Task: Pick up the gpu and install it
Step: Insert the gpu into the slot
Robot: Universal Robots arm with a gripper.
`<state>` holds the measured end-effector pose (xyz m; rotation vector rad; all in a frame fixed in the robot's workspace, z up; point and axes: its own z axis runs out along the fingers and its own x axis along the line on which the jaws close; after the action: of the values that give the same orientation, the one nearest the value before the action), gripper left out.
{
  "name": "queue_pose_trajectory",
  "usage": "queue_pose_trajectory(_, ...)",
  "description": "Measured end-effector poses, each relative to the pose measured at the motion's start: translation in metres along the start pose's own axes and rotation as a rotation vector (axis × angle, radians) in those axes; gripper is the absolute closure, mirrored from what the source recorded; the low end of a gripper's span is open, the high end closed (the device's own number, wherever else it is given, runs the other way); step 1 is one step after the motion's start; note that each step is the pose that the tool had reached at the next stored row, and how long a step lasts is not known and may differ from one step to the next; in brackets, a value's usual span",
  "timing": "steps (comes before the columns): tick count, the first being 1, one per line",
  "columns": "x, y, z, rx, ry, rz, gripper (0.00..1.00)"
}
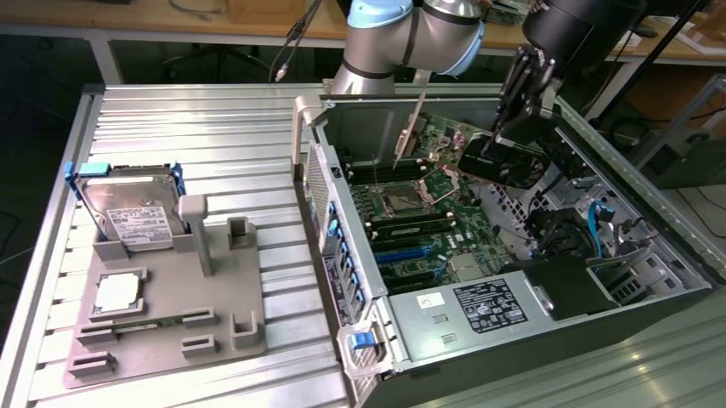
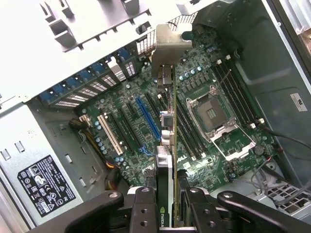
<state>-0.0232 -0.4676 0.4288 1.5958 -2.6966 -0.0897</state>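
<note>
The gpu point(image 1: 488, 161) hangs in the air over the open computer case point(image 1: 664, 255), clamped edge-up between the fingers of the gripper point(image 1: 513, 119), which are drawn in narrow on the card's end away from the silver bracket point(image 1: 405, 127). In the wrist view the gpu point(image 2: 166, 145) runs edge-on from the gripper point(image 2: 166, 194) out across the motherboard point(image 2: 204, 82), roughly in line with the expansion slots, just beside the blue slot point(image 2: 148, 119).

The pick-up looks done. The install is not: the card sits clear above the board, in no slot.

The case lies on its side at the exterior view's right edge of the slatted metal bench point(image 1: 193, 127). A grey fixture point(image 1: 170, 340) near the bench's left edge carries a hard drive point(image 1: 134, 212) and a processor point(image 1: 118, 293). Pale wooden tables and cables stand behind.
</note>
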Motion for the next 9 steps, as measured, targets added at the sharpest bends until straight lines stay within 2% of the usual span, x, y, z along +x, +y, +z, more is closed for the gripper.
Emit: queue_pose_trajectory(9,0.0,0.0,0.0,-0.0011,0.0025,-0.047,0.73)
